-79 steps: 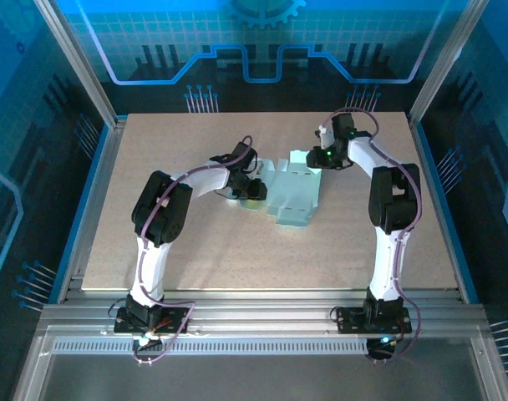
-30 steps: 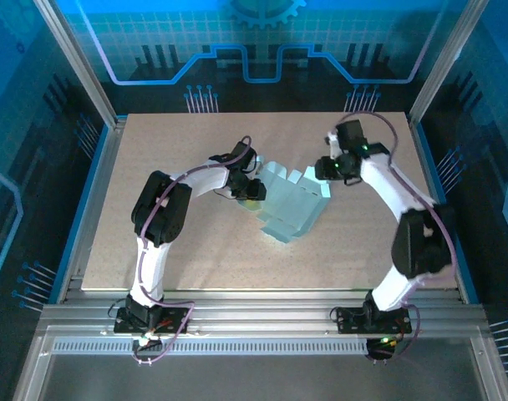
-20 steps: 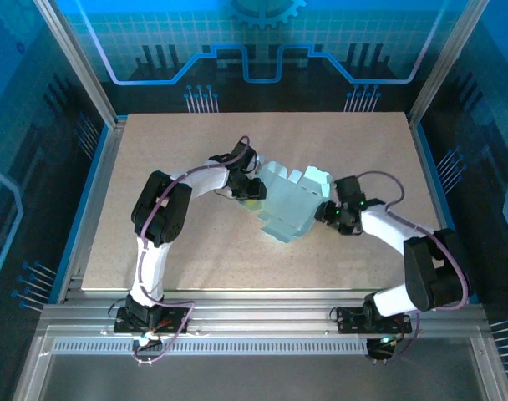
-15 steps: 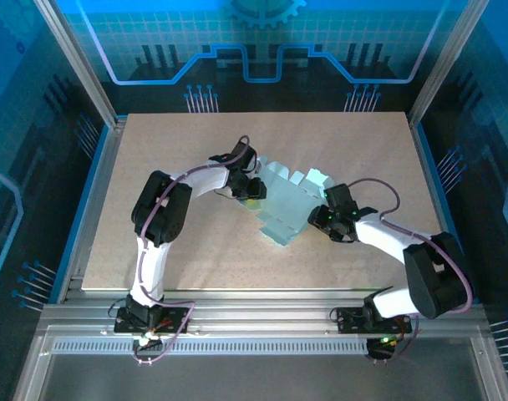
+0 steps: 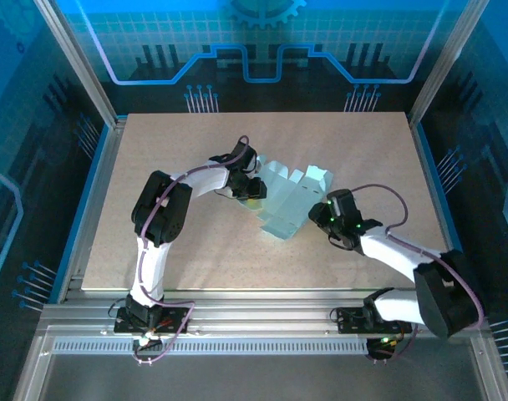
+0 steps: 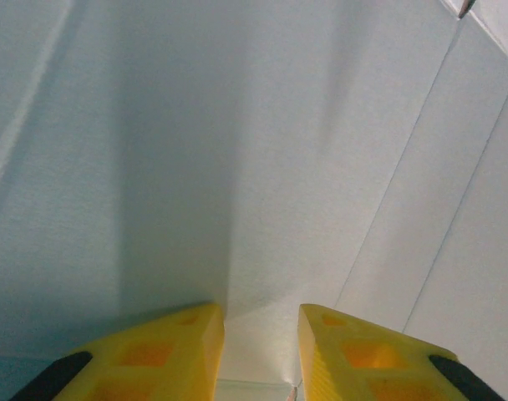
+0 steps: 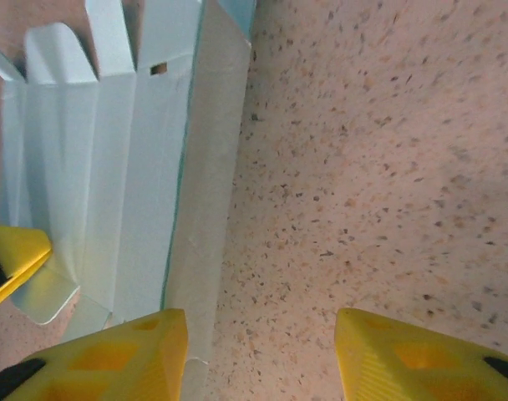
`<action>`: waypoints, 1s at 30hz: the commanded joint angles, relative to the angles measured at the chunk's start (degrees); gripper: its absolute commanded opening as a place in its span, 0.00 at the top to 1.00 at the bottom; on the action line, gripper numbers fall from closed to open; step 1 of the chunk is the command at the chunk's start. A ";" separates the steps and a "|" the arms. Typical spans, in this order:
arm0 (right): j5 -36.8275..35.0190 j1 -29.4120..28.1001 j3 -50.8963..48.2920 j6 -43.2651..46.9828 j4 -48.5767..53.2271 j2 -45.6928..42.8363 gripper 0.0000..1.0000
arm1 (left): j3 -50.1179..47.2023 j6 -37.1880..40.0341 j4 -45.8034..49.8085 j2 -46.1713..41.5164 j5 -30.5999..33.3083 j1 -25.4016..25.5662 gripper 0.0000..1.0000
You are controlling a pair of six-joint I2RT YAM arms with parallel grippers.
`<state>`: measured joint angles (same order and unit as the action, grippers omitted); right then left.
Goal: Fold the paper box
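Note:
The paper box (image 5: 286,200), a pale blue creased blank with tabs along its far edge, lies mid-table with its left side lifted. My left gripper (image 5: 252,190) is part open at that left edge. In the left wrist view the card (image 6: 237,150) spreads ahead, and a strip of it runs between the yellow fingers of the left gripper (image 6: 262,334). My right gripper (image 5: 325,213) is low at the blank's right edge and open. In the right wrist view its left finger (image 7: 112,351) overlaps the card's edge (image 7: 129,167), and bare table lies inside the right gripper (image 7: 261,342).
The speckled tan table (image 5: 195,251) has free room on all sides of the blank. An aluminium frame (image 5: 262,313) runs along the near edge and blue panels wall the cell. A yellow fingertip of the left gripper (image 7: 12,255) pokes in beside the card.
My right arm left the blank's far right corner, swung toward the near side and is now low at its right edge. The blank turned and shifted slightly. The left gripper stayed put.

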<state>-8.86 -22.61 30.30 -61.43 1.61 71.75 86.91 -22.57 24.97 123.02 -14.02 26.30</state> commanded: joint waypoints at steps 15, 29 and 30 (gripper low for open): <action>2.95 -0.24 4.84 -0.87 -2.20 9.34 0.66 | -1.75 -0.48 1.67 0.81 -0.58 0.57 0.68; 2.39 4.76 28.20 29.31 27.61 22.46 1.00 | -4.19 -0.39 0.91 -8.93 1.66 0.94 0.33; 0.15 4.77 31.77 33.59 31.73 24.09 1.00 | -4.58 -0.24 0.99 -10.67 2.81 0.78 0.29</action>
<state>-6.02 -18.81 55.24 -43.99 18.61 92.86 83.53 -22.90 24.91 118.50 -13.74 27.46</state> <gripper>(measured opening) 0.066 0.694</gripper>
